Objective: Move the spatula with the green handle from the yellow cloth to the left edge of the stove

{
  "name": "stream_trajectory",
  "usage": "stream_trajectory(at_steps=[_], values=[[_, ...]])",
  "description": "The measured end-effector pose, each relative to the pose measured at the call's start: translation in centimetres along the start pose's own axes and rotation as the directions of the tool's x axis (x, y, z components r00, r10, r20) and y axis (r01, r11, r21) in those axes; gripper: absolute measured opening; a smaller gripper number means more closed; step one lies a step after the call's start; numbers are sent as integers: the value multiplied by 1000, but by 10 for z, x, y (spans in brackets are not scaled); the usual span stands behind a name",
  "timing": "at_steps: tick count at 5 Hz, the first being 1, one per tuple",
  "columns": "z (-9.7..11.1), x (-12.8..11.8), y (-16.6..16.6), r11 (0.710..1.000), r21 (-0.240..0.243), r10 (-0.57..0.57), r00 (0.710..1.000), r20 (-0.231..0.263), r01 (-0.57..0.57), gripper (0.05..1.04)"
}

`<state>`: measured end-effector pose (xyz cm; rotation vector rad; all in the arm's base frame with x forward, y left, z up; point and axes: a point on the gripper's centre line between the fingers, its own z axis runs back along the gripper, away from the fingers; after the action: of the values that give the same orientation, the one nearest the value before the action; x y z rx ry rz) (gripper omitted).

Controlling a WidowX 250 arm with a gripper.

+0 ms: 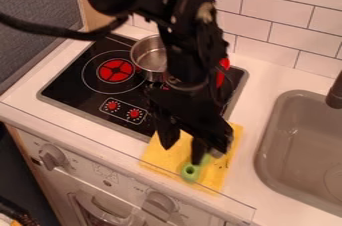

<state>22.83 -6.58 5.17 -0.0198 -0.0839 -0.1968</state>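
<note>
A robot's black tool hangs low over a yellow cloth on a white table, its two fingers apart and yellow showing between them. We make out nothing clasped in it. The green piece, a rounded end with a dark hole facing us, lies on the cloth right beside the fingers, partly hidden by one of them; whether they touch, we cannot tell.

Good handling here, we judge, calls for the fingers to straddle the green piece's narrow sides, squared to its length, and to come in low and level. A finger set down on top could roll it, and one that dips too deep could bunch the soft cloth. We would favor a light, even squeeze and a straight rise.

Behind, a metal pot sits on the black stove top, partly covered by the arm, with a red object half hidden on the arm's other side. Both leave little room for a backward swing, by our reading. The gray sink lies to the right, a dark faucet over its far side, while the cloth reaches near the table's front edge.
</note>
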Motion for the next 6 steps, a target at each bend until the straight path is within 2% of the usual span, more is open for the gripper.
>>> stream_trajectory(at_steps=[1, 3, 4, 5, 6], values=[[-4, 1, -5, 1000, 11, -8, 1000, 0, 8, 1002], [-28, 9, -7, 1000, 27, 12, 999, -44, -11, 1000], [-37, 13, -8, 999, 38, 17, 998, -64, -14, 945], [-44, 14, -8, 999, 44, 21, 997, -80, -17, 789], [-46, 16, -8, 999, 43, 21, 996, -83, -17, 499]])
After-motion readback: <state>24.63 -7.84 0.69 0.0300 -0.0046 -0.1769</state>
